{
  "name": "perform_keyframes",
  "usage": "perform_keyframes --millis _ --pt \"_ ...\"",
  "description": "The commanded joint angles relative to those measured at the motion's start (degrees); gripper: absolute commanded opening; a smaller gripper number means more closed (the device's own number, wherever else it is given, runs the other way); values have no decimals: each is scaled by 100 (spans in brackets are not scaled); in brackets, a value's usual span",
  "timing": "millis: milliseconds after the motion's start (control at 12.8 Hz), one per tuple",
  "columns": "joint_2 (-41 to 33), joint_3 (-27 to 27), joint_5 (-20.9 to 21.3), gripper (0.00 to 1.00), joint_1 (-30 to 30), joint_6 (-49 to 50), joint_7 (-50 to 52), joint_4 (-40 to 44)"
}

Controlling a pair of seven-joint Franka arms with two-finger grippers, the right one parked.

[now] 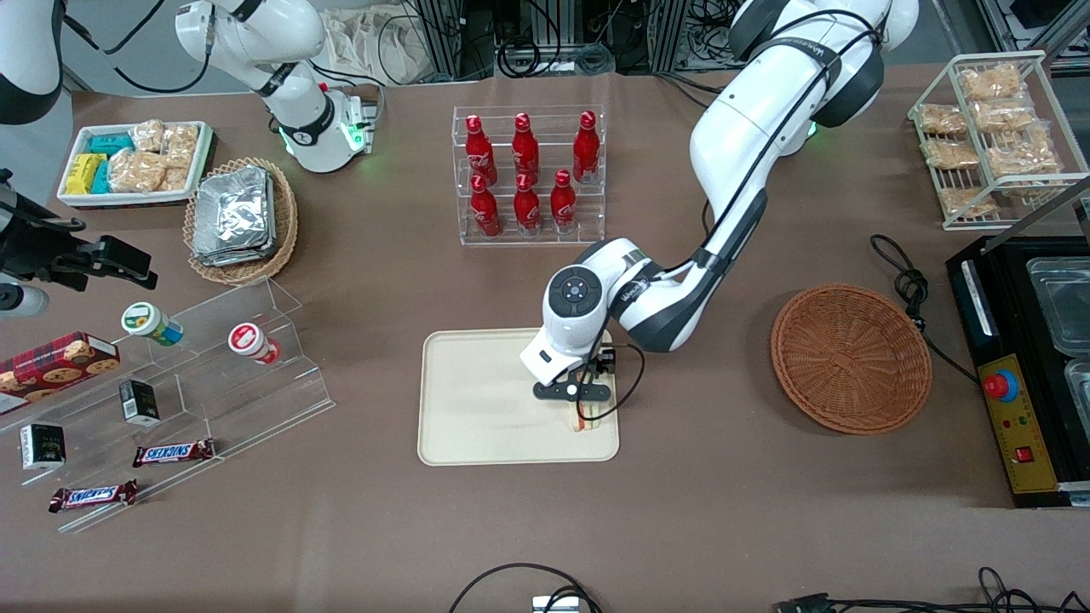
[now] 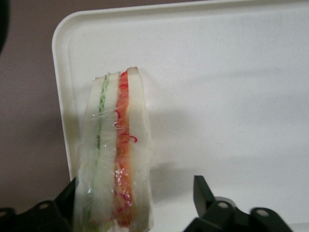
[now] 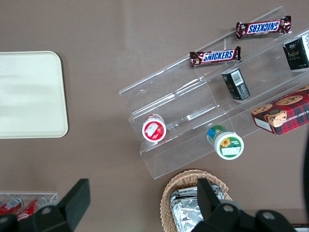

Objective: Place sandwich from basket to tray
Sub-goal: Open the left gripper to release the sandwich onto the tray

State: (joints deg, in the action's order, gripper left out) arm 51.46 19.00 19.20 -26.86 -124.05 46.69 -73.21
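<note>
Now the sandwich [image 2: 116,154] stands on its edge on the smooth cream tray [image 1: 477,409].
Off toward the working arm's end of the table sits the round brown wicker basket [image 1: 850,358]. The bent white arm reaches down over the tray. Its gripper [image 2: 140,203] is spread wide around the wrapped sandwich, one finger [image 2: 65,198] touching, the other apart.

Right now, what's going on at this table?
The left arm's gripper is down over the cream tray, at the corner nearest the wicker basket. The wrapped sandwich stands on edge on the tray between the open fingers. The basket holds nothing now, so the placing looks nearly done.
</note>
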Motion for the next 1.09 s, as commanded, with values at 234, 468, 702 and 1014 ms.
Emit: perform_keyframes --millis 234,468,702,1014 --pt "-302 -46 49 100 5 573 209 175" --pt "-619 -37 23 100 286 1013 209 175" --pt "-1005 -46 40 100 470 1198 209 167" --pt "-1664 -37 23 100 1111 1620 130 131"
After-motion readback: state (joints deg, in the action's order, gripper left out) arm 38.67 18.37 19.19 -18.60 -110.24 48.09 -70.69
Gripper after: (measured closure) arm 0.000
